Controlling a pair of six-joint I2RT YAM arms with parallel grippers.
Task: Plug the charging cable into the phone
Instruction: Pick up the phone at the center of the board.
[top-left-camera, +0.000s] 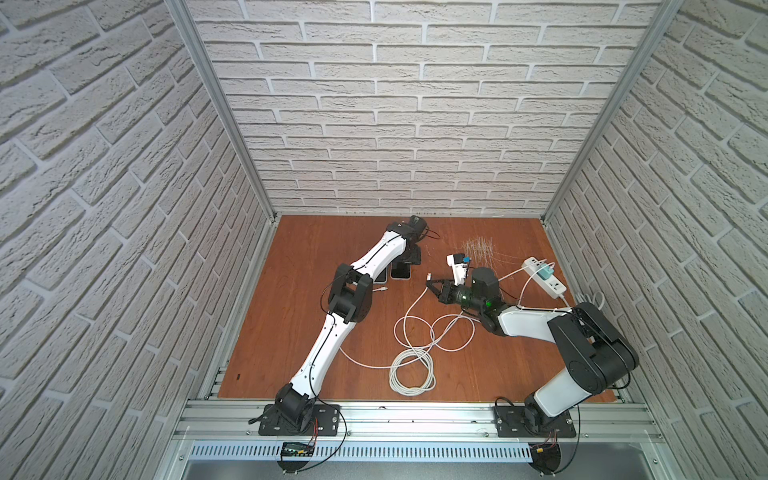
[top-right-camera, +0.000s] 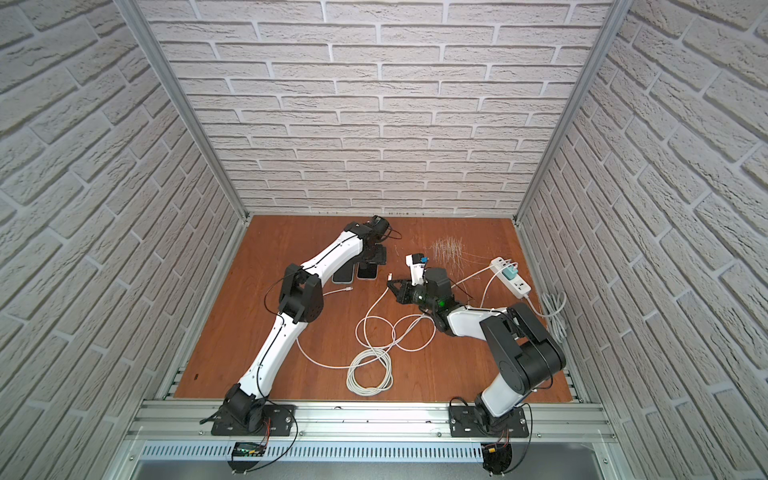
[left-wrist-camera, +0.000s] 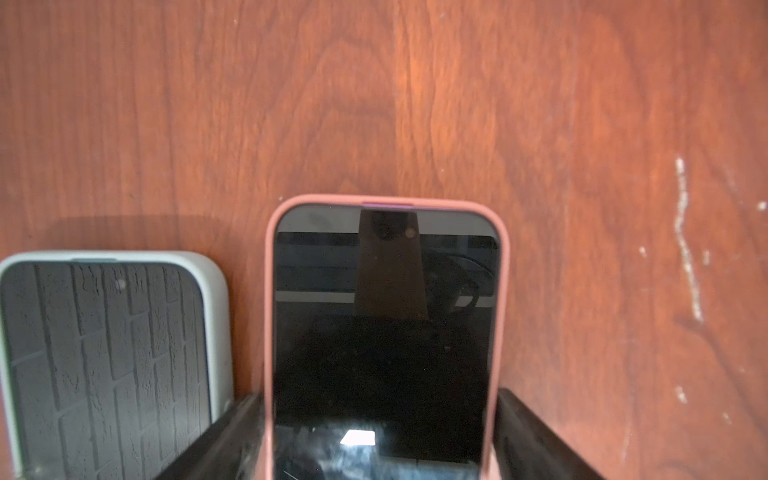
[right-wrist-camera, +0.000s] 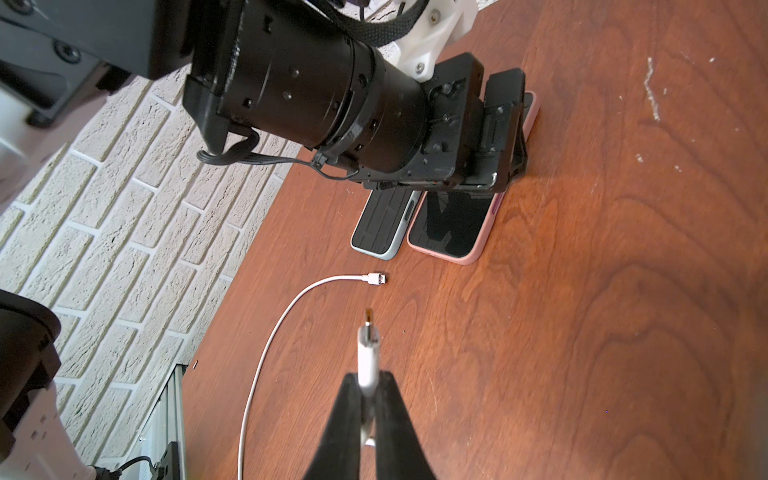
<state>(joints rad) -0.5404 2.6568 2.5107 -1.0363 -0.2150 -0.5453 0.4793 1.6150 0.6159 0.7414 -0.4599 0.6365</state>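
Plug in hand, socket yet to be reached: the right gripper (right-wrist-camera: 368, 378) is clamped on the white charging plug (right-wrist-camera: 368, 349), its metal tip aimed at the near end of the pink phone (right-wrist-camera: 453, 224) but well short of it. That phone lies flat toward the far middle of the wooden table (top-left-camera: 478, 374), just right of a grey phone (right-wrist-camera: 384, 224). The left gripper (left-wrist-camera: 378, 397) is set down over it, its fingers (left-wrist-camera: 232, 432) spread wide against both long sides of the case, apparently bracing it. A second cable end (right-wrist-camera: 376, 278) lies loose near the grey phone. Pickup and steadying look done; lining up and pushing in remain.
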